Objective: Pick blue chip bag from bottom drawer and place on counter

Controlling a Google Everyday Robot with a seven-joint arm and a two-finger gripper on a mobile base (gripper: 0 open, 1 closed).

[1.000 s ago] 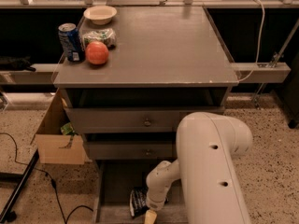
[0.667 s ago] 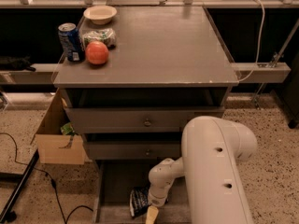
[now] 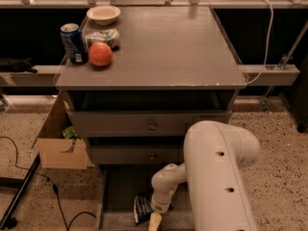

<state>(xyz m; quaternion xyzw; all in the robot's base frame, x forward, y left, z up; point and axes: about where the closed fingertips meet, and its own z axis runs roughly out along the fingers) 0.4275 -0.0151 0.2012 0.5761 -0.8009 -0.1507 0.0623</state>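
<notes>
The blue chip bag [image 3: 142,206] lies dark and crinkled on the floor of the open bottom drawer [image 3: 120,186], near its front. My gripper [image 3: 155,220] reaches down into that drawer from the big white arm [image 3: 216,177]. It sits right at the bag's right edge, partly over it, with its tip at the bottom edge of the view. The grey counter [image 3: 163,47] tops the cabinet above.
On the counter's far left stand a blue soda can [image 3: 73,43], a red apple [image 3: 100,54], a greenish-white packet [image 3: 102,36] and a pale bowl [image 3: 103,14]. Two upper drawers with knobs [image 3: 152,126] are shut. A cardboard box [image 3: 60,143] and a black cable [image 3: 53,186] lie at the left.
The arm's white body has shifted only slightly. The gripper stays low in the bottom drawer beside the bag, which has not moved.
</notes>
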